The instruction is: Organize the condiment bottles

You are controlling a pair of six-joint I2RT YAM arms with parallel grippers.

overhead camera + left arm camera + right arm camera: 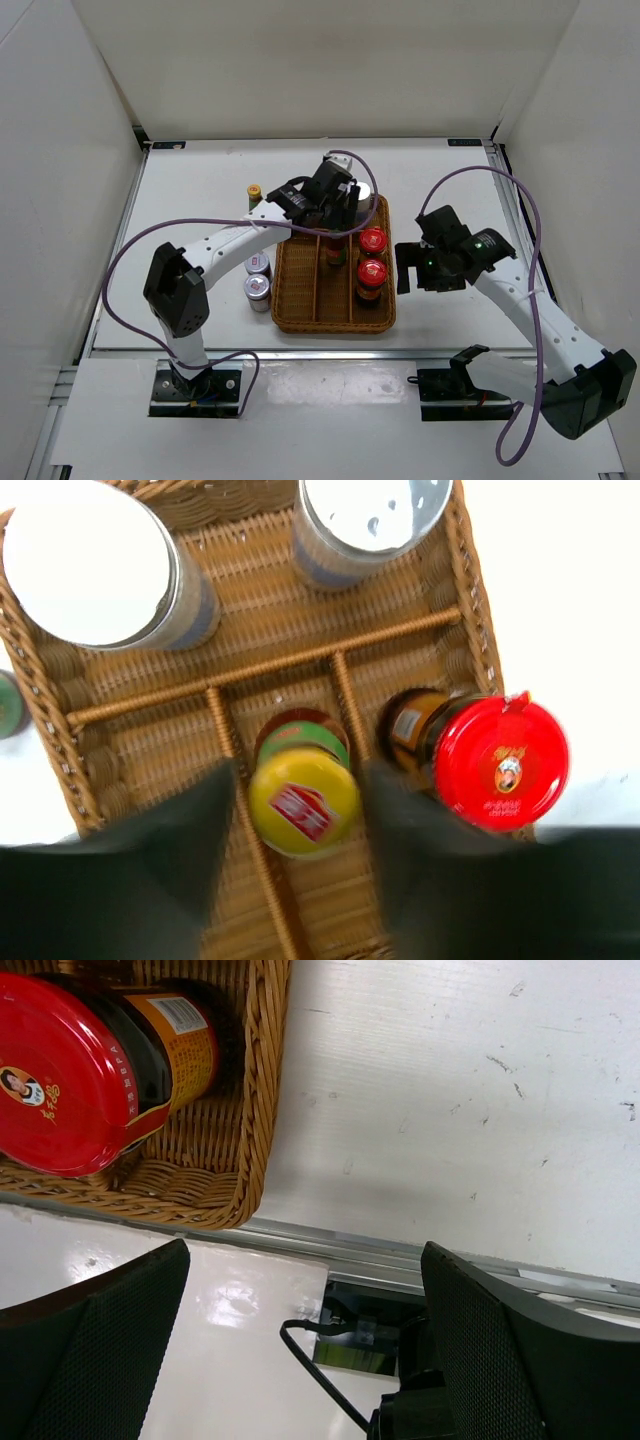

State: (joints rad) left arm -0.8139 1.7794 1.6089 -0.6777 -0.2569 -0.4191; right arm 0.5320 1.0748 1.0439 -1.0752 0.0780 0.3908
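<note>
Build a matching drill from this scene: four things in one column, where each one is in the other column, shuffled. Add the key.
Column A
1. red-capped jars
2. yellow-capped bottle that the left gripper straddles
3. two silver-capped bottles
4. right gripper

Column B
a. on the table, left of the wicker tray
b. the tray's right-hand compartment
c. beside the tray's right edge, jaws open and empty
d. the tray's middle compartment

Pairs: 1-b, 2-d, 3-a, 4-c
</note>
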